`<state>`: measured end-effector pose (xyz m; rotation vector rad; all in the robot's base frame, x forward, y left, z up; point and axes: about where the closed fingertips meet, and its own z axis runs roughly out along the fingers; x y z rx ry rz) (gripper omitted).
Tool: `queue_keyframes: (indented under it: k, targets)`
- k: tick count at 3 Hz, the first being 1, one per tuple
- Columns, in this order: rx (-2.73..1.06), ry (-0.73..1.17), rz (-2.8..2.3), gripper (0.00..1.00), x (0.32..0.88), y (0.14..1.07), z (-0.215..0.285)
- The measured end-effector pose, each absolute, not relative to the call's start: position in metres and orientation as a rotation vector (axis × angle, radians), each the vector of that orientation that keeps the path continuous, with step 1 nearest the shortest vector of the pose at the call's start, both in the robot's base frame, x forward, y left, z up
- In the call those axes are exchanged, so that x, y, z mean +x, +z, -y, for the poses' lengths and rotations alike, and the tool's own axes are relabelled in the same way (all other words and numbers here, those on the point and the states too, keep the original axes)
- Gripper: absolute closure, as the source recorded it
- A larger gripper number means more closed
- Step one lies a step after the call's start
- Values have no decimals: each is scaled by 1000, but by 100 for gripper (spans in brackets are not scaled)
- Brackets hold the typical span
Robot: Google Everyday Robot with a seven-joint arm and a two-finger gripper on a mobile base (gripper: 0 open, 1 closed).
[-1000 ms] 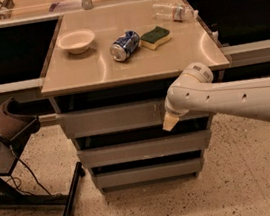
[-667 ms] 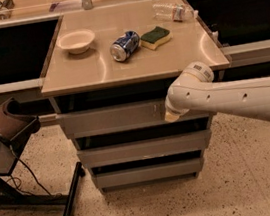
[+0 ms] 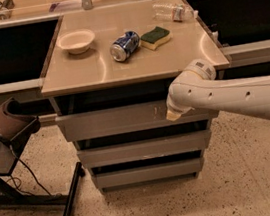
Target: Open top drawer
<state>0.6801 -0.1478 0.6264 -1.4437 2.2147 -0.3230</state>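
The top drawer [image 3: 111,121] is a wide grey flat panel under the tabletop, with small white scuffs right of centre, and it stands out further than the two drawers below. My gripper [image 3: 173,115] comes in from the right on a white arm [image 3: 234,92]. Its tip is at the drawer front's right part, beside the scuffs. The arm hides most of the gripper.
A beige tabletop [image 3: 88,69] carries a white bowl [image 3: 76,40], a blue can [image 3: 124,46] on its side, a green-yellow sponge [image 3: 155,37] and a plastic bottle [image 3: 173,11]. Two smaller grey drawers [image 3: 141,149] sit below. A dark stand [image 3: 7,129] is on the left.
The gripper tip has stayed about where it was at the top drawer's front. The drawer has come out slightly.
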Motion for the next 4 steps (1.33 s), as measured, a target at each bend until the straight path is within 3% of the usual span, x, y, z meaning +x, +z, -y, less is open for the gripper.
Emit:
queue_keyframes:
  k: [1, 4]
  targets:
    - [-1444, -323, -2215, 100, 680, 634, 148]
    - [-1442, -324, -2216, 100, 679, 638, 151]
